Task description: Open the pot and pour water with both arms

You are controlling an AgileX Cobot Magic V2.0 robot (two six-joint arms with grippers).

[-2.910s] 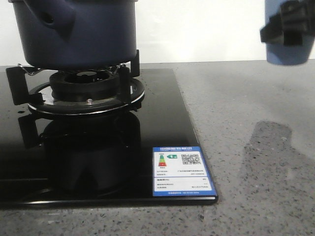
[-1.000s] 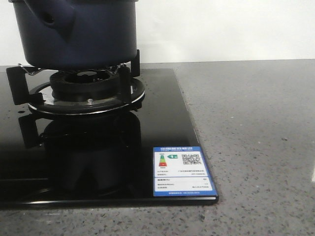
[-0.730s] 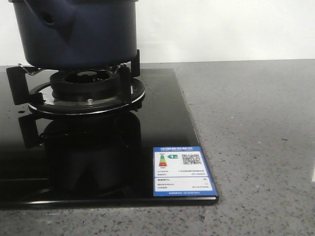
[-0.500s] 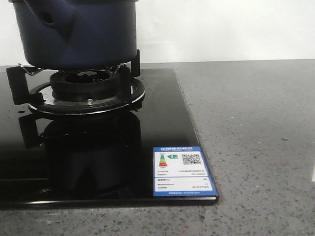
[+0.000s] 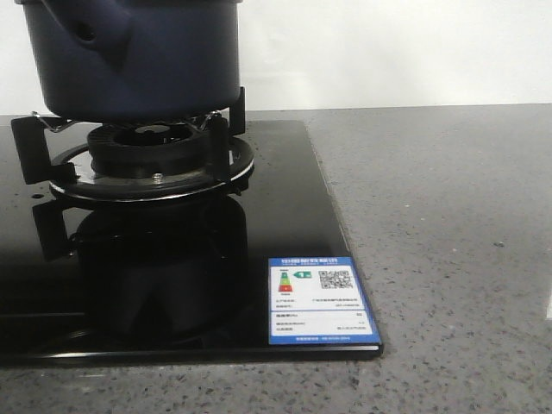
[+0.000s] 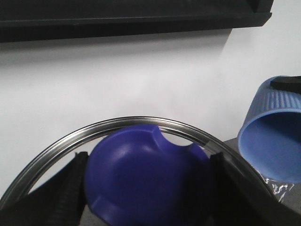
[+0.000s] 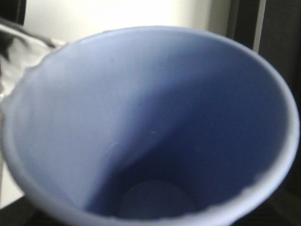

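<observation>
Grey speckled bench (image 5: 448, 259); pot (image 5: 138, 52) upper left on burner (image 5: 147, 159), likely heavy, rigid, smooth; grip stubby handle. Left pincer (image 6: 146, 188) pinching lid knob (image 6: 146, 179); right pincer state unclear, cup (image 7: 150, 122) fills view.

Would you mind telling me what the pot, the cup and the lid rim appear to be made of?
Pot: probably enamelled or coated metal, smooth matte navy sides. Cup: likely plastic, light blue with a ribbed outside. Lid rim: shiny brushed metal band, likely steel.

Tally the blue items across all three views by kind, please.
Dark navy pot: 1
Dark blue lid knob, on a steel-rimmed lid: 1
Light blue ribbed cup: 1
Total: 3
</observation>
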